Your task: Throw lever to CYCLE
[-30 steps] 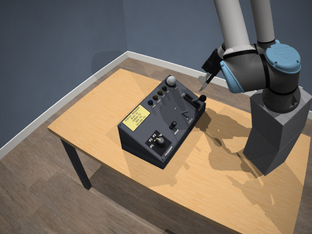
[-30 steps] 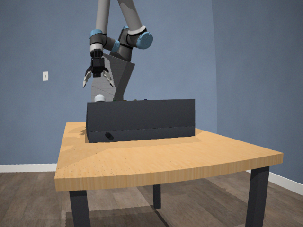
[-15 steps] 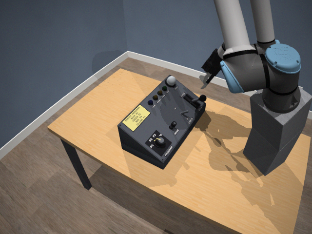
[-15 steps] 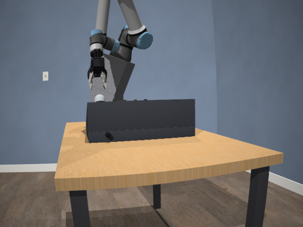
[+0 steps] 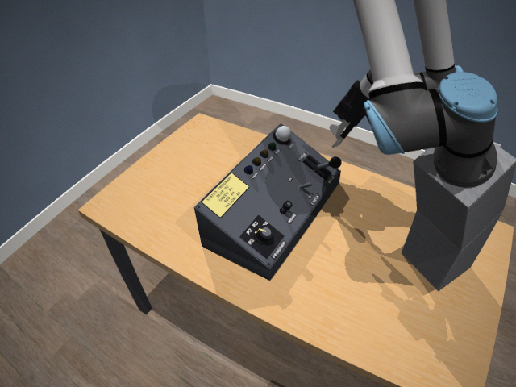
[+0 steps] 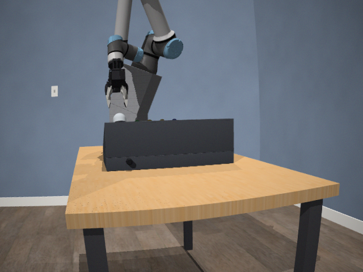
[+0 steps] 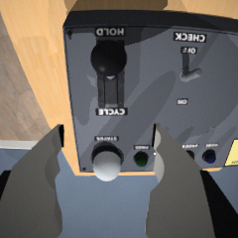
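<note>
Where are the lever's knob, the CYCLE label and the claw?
lever's knob [image 7: 108, 58], wrist view, ball's centre.
CYCLE label [image 7: 112, 112], wrist view, lettering.
claw [image 6: 116, 102], exterior view, between fingertips.

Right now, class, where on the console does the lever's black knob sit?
In the wrist view, the lever's black knob sits at the HOLD end of its slot, left of the CHECK toggle and above the white ball.
</note>
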You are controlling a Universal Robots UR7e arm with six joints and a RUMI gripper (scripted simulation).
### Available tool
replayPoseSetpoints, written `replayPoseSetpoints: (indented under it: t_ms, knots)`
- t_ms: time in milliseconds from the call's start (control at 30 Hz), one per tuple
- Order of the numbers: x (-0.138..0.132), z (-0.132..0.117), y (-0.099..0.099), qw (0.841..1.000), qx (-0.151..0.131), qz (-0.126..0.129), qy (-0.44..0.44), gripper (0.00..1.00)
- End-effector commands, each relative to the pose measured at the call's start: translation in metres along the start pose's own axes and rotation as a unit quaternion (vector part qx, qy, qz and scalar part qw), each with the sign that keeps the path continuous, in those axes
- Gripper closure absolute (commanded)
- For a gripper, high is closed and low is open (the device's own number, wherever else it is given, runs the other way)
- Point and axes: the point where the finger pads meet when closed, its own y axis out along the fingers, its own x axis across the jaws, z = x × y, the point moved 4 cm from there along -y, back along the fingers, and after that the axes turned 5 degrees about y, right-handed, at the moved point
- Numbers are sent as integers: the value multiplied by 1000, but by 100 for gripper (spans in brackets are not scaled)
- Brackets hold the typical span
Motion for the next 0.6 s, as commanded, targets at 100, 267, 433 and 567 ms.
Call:
replayPoseSetpoints:
  t_ms: [100,267,433,567]
  knots:
    - [0,0,0,1000,0,0,0,56]
    - [0,0,0,1000,0,0,0,56]
    - [-3,15,0,1000,0,1,0,56]
    - [-4,36,-1,1000,0,0,0,56]
